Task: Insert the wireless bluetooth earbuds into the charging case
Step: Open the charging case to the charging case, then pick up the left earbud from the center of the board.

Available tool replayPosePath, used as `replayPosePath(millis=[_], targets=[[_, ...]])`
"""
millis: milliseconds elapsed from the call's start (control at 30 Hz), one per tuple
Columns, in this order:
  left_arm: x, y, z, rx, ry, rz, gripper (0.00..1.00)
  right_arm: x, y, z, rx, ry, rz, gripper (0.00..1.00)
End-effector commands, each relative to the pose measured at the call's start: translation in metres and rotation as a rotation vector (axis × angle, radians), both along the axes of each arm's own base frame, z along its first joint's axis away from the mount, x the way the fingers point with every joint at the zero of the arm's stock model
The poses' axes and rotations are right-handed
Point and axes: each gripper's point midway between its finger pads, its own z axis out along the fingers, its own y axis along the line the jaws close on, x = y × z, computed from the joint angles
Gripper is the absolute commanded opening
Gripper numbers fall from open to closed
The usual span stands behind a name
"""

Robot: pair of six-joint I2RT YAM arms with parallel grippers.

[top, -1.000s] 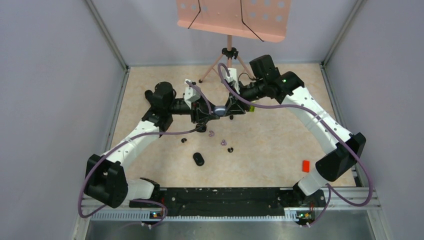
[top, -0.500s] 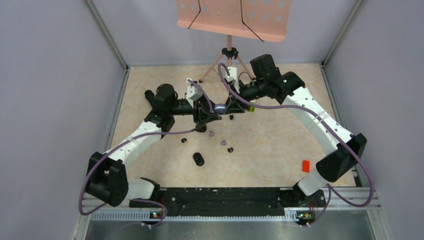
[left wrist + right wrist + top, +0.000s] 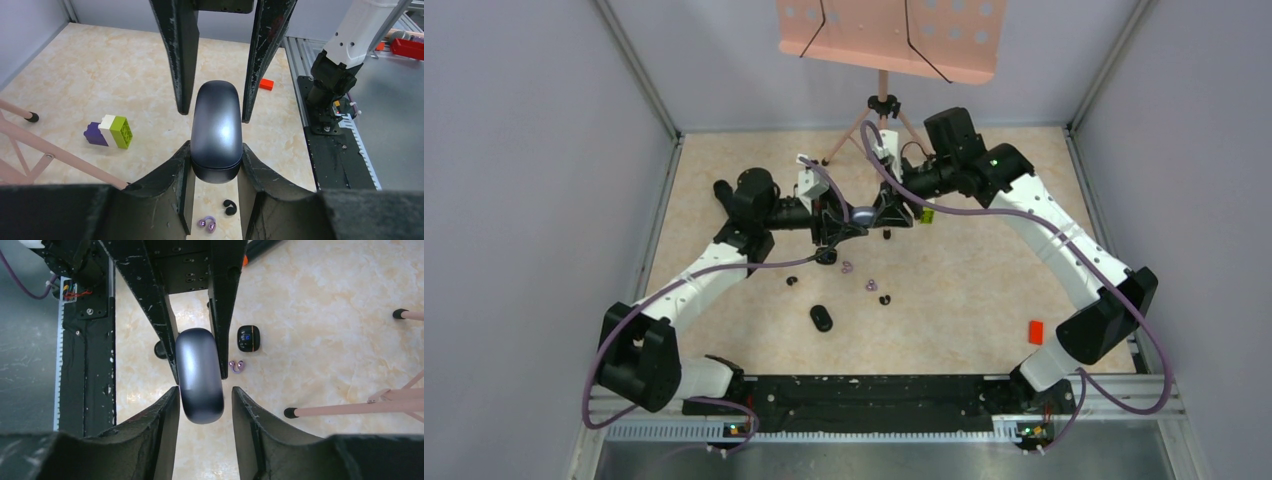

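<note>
Left claw clamps the closed charging case midair; right claw, slightly apart around its end, should open it gently

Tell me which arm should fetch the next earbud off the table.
Probably the right. The left gripper is clamped on the charging case, while the right gripper stands open around it, so it could leave for the purple earbud.

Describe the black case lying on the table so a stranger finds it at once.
Look at the beige table, toward its near edge, left of the middle. The black case lies there: an oval pod, much bigger than the tiny earbuds scattered beyond it.
</note>
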Motion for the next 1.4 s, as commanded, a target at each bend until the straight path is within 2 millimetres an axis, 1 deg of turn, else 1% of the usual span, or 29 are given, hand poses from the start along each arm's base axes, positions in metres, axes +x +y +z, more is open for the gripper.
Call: replayPosePath(millis=[0,167,300,433,533,567,633,767,800,867,900,967,1033,1133,1200,1267,1333,1367], targets=[[0.0,-0.003,0.005,-0.026,-0.057,-0.011,0.0,0.009,0.002,0.026,0.072,0.009,-0.09,0.43],[-0.004,-0.004,0.005,-0.03,-0.117,-0.041,0.0,0.027,-0.003,0.031,0.122,0.082,-0.157,0.45],[-0.005,-0.004,0.005,-0.031,-0.122,-0.048,0.0,0.037,-0.006,0.031,0.129,0.09,-0.19,0.45],[-0.004,-0.004,0.005,-0.032,-0.121,-0.043,0.0,0.043,-0.009,0.033,0.14,0.091,-0.214,0.45],[-0.002,-0.004,0.004,-0.029,-0.104,-0.027,0.0,0.043,-0.009,0.036,0.149,0.095,-0.209,0.45],[0.0,-0.004,0.002,-0.027,-0.093,-0.017,0.0,0.041,-0.008,0.039,0.156,0.096,-0.204,0.45],[0.002,-0.003,0.0,-0.025,-0.068,-0.002,0.0,0.037,-0.01,0.051,0.181,0.096,-0.197,0.45],[0.004,-0.001,-0.002,-0.026,-0.014,0.029,0.0,0.032,-0.019,0.09,0.247,0.062,-0.214,0.48],[0.005,0.0,-0.002,-0.026,0.001,0.037,0.0,0.032,-0.023,0.094,0.253,0.051,-0.228,0.48],[0.007,0.006,-0.001,-0.028,0.033,0.057,0.0,0.032,-0.033,0.093,0.236,0.02,-0.26,0.48],[0.009,0.01,0.0,-0.03,0.048,0.072,0.0,0.033,-0.039,0.087,0.218,0.009,-0.285,0.48],[0.011,0.02,0.0,-0.034,0.085,0.096,0.0,0.034,-0.05,0.063,0.168,0.002,-0.344,0.46],[0.013,0.031,-0.001,-0.041,0.122,0.13,0.0,0.034,-0.06,0.027,0.116,0.02,-0.404,0.43],[0.022,0.054,-0.008,-0.052,0.182,0.23,0.0,0.03,-0.069,-0.026,0.05,0.087,-0.462,0.38],[0.029,0.069,-0.011,-0.06,0.212,0.306,0.0,0.035,-0.072,-0.065,-0.018,0.181,-0.54,0.33],[0.034,0.083,-0.016,-0.049,0.243,0.375,0.0,0.037,-0.071,-0.094,-0.059,0.301,-0.607,0.29],[0.036,0.093,-0.019,-0.039,0.244,0.437,0.0,0.034,-0.064,-0.117,-0.081,0.365,-0.617,0.29],[0.037,0.098,-0.019,-0.036,0.239,0.467,0.0,0.033,-0.058,-0.125,-0.1,0.358,-0.595,0.28]])
